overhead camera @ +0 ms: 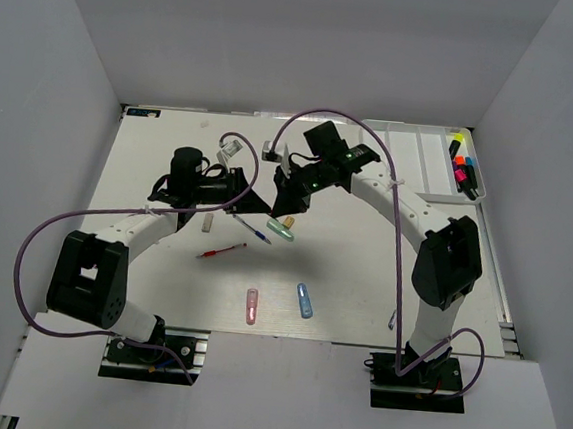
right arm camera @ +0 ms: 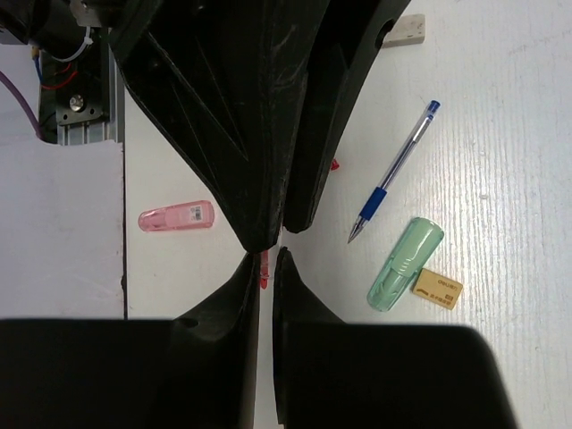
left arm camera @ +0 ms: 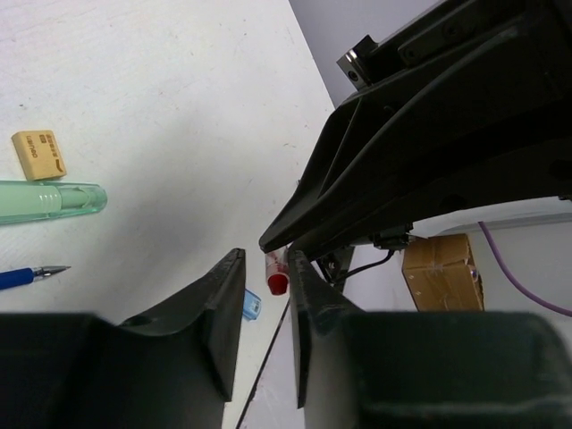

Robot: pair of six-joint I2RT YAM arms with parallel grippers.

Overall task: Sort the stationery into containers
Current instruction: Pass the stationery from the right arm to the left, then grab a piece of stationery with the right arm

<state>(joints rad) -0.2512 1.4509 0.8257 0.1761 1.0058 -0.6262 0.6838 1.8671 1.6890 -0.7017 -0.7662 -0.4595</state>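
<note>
Black fingers of the left gripper (left arm camera: 264,257) fill the bottom of its wrist view. They stand a narrow gap apart, with nothing clearly clamped between them. Just beyond that gap the right gripper (right arm camera: 267,257) points in from the upper right of that frame, its tips almost nose to nose with the left tips. The right fingers are closed down to a slit. A small red piece (left arm camera: 277,281) shows right at the tips; whether it is gripped or lies on the table (overhead camera: 361,281) behind cannot be told.

From above, the two grippers meet at the centre of the frame. Just below them lie a tan eraser (right arm camera: 438,289) beside a green capsule (right arm camera: 405,264), and a blue pen (right arm camera: 393,174). A red pen (overhead camera: 221,252) and a white eraser (overhead camera: 208,226) lie left of centre. A pink capsule (right arm camera: 176,217) and a blue capsule (overhead camera: 305,300) lie lower, near the middle. The white divided tray (overhead camera: 432,162) sits at the upper right, with capped highlighters (overhead camera: 462,170) in its rightmost compartment.
</note>
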